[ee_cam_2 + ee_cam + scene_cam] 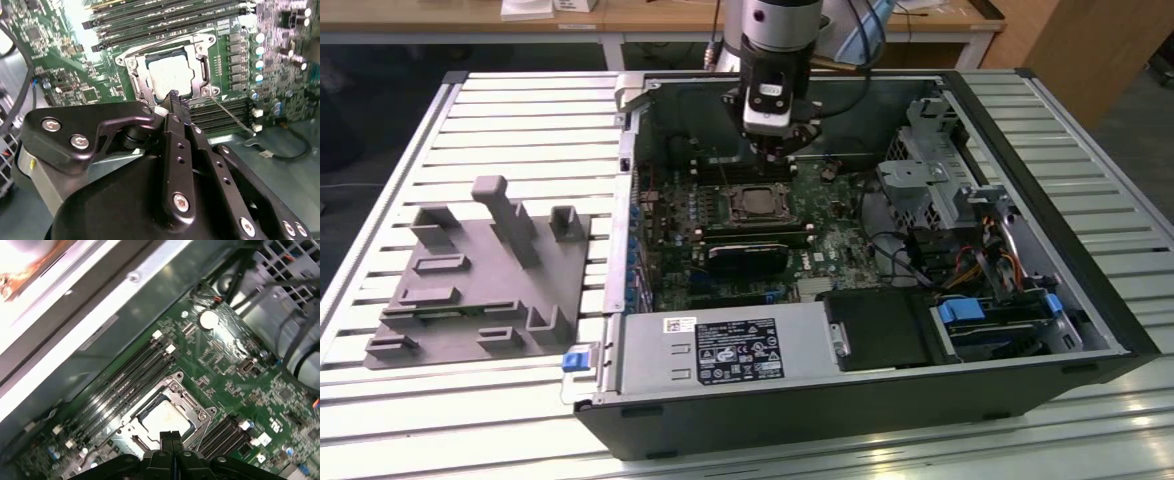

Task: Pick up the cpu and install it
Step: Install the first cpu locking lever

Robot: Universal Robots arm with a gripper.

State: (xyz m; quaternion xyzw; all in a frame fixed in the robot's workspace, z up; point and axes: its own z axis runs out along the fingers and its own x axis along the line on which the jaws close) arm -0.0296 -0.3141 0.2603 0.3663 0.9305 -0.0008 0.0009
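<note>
A slatted metal table (520, 110) carries the open computer case (1107, 330). In the exterior view we see the gripper (781, 150) hanging over the motherboard (834, 215).

In the second wrist view the cpu (170, 77) lies inside the socket frame (134, 75), with the gripper's tip poised just over its near edge.

In the first wrist view the fingers (165, 440) are pressed together on nothing. We judge that a downward slip could scrape the chip or nudge it askew, bending the contacts beneath.
</note>
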